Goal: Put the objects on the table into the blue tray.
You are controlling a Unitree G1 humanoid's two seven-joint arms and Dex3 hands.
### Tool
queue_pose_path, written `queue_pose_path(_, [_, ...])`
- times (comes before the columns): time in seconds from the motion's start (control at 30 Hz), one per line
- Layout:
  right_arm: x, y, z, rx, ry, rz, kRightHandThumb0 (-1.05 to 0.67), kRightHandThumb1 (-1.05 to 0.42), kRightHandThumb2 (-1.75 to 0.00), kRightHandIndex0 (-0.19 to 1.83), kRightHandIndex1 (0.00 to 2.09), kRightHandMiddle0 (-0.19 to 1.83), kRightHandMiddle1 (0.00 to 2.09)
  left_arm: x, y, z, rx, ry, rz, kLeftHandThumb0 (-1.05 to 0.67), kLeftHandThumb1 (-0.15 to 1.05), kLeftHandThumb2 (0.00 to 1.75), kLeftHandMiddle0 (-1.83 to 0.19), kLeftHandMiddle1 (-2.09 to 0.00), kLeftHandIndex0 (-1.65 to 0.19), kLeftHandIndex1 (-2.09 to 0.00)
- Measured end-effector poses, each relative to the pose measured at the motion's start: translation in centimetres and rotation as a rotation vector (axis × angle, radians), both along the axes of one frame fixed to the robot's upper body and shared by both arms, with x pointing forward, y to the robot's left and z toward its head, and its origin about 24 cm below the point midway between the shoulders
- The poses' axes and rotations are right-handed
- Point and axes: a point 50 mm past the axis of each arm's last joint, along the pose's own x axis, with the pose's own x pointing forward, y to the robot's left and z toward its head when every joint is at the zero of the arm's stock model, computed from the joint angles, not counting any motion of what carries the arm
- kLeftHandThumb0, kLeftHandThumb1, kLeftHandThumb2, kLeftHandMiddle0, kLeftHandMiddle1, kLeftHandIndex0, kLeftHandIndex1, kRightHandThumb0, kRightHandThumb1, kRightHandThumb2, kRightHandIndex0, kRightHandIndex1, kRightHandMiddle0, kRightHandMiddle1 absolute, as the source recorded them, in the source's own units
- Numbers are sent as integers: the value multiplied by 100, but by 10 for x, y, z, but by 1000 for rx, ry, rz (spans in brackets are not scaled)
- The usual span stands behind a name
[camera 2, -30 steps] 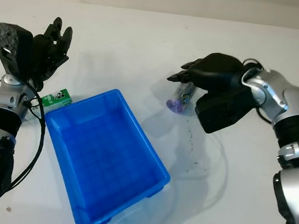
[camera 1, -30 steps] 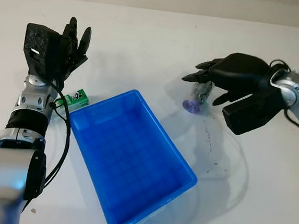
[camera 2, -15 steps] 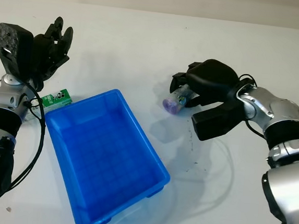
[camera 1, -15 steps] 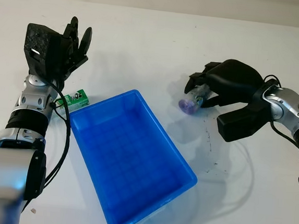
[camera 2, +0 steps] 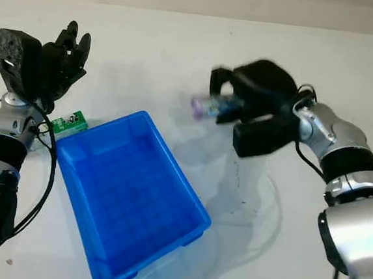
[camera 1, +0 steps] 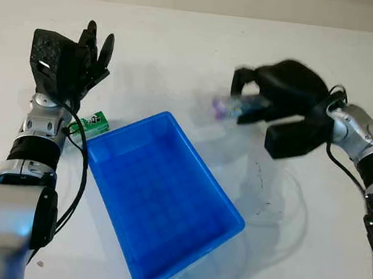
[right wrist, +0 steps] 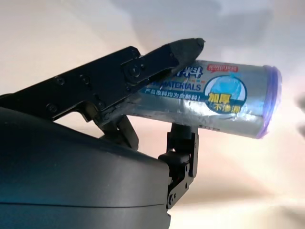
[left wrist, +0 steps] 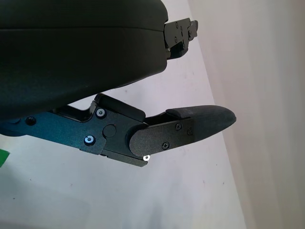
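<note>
The right hand point(camera 1: 278, 95) grips the silver roll with purple cap point(right wrist: 224, 102) above the bench, right of the blue tray point(camera 1: 161, 202). Carry it level over the tray's middle, then release low. The left hand point(camera 1: 82, 58) hangs open, far left.

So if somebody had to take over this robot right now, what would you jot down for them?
Right hand: shut on the silver roll with a purple end, held in the air between the table's far side and the blue tray.
Left hand: open, raised at the far left.
Green packet: on the table against the tray's far-left corner.
Done: nothing is in the tray.
Left: drop the roll in, then fetch the green packet.
</note>
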Motion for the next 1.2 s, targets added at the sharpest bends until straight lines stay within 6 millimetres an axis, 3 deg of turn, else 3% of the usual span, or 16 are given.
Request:
queue_pose_path(0.17, [-16, 29, 26, 171, -2, 187, -41, -105, -41, 116, 209, 80, 209, 0, -1, -1, 5, 5, 1, -71, 105, 62, 19, 0, 19, 0])
queue_pose_path(0.33, [-31, 43, 25, 261, 129, 280, -44, -105, -43, 118, 209, 86, 209, 0, 0, -1, 3, 8, 9, -70, 105, 61, 19, 0, 19, 0])
queue_pose_path(0.5, [-46, 56, 29, 307, 296, 361, -47, -105, -43, 120, 209, 79, 209, 0, 0, -1, 4, 7, 8, -70, 105, 63, 19, 0, 19, 0])
queue_pose_path(0.57, [-52, 62, 33, 265, 360, 391, -50, -105, -39, 104, 209, 67, 209, 0, -1, -1, 4, 6, 7, -70, 105, 63, 19, 0, 19, 0])
queue_pose_path(0.67, [-62, 68, 35, 175, 424, 433, -55, -105, -27, 41, 208, 14, 203, 0, -1, -1, 4, 6, 7, -70, 105, 63, 19, 0, 19, 0])
queue_pose_path(0.7, [-64, 69, 34, 138, 444, 451, -56, -105, -21, 16, 188, 2, 178, 0, -1, -1, 4, 6, 7, -70, 105, 63, 19, 0, 19, 0])
queue_pose_path(0.73, [-66, 70, 33, 94, 466, 464, -57, -105, -19, 7, 166, 0, 156, 0, -1, -1, 4, 5, 7, -69, 105, 63, 19, 0, 19, 0])
queue_pose_path(0.77, [-67, 70, 31, 48, 493, 474, -59, -105, -17, 1, 134, -2, 128, 0, -1, -1, 4, 5, 8, -69, 105, 63, 19, 0, 19, 0])
queue_pose_path(0.8, [-68, 70, 29, 1, 519, 481, -62, -105, -15, -2, 88, -2, 88, 0, -1, -1, 4, 5, 9, -70, 105, 63, 19, 0, 19, 0])
queue_pose_path(0.9, [-70, 67, 27, -99, 568, 488, -66, -105, -11, -9, 26, -3, 31, 0, -1, -1, 3, 5, 11, -70, 105, 62, 19, 0, 19, 0])
queue_pose_path(1.0, [-69, 65, 27, -137, 584, 495, -68, -105, -9, -18, 5, -13, 14, 0, -2, -1, 4, 5, 12, -70, 105, 62, 19, 0, 19, 0])
queue_pose_path(1.2, [-66, 62, 24, -177, 564, 499, -66, -98, -4, -19, 0, -19, 2, 1, -3, -2, 5, 5, 9, -70, 105, 62, 19, 0, 19, 0])
